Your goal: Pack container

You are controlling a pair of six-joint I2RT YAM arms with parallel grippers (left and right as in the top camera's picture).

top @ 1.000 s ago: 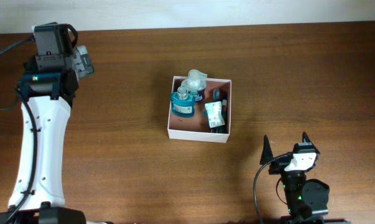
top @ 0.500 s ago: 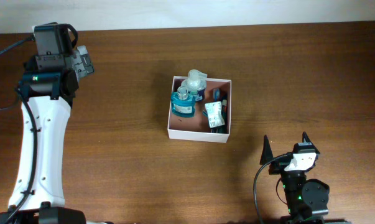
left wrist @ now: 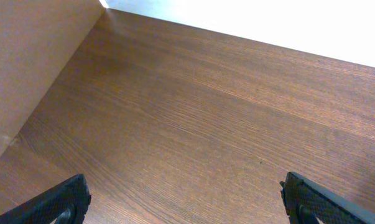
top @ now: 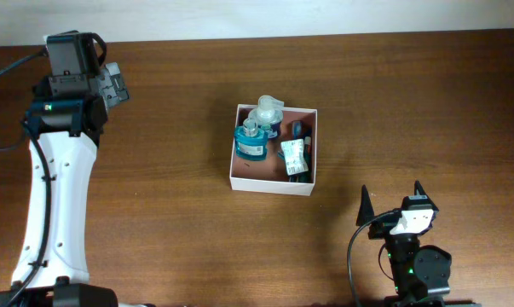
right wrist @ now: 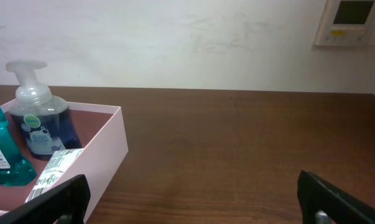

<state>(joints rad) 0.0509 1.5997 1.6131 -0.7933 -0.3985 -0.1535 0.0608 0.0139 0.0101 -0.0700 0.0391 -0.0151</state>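
Observation:
The container [top: 270,184], a shallow white-walled box with a pinkish-brown inside, sits at the table's middle. It holds a teal bottle [top: 251,141], a blue pump bottle [top: 268,116], a white tube [top: 292,156] and a dark item [top: 302,131]. My left gripper [top: 117,83] hovers open at the far left, well away from the box; its wrist view shows only bare wood between the fingers [left wrist: 184,191]. My right gripper [top: 393,194] stands open near the front edge, right of the box. Its view shows the container's wall [right wrist: 103,152], the teal bottle [right wrist: 2,149] and the pump bottle [right wrist: 41,121] at the left.
Dark wooden tabletop [top: 410,94] surrounds the box. A white wall with a thermostat panel [right wrist: 352,22] stands behind the table's far edge. A brown board [left wrist: 25,68] rises at the left of the left wrist view.

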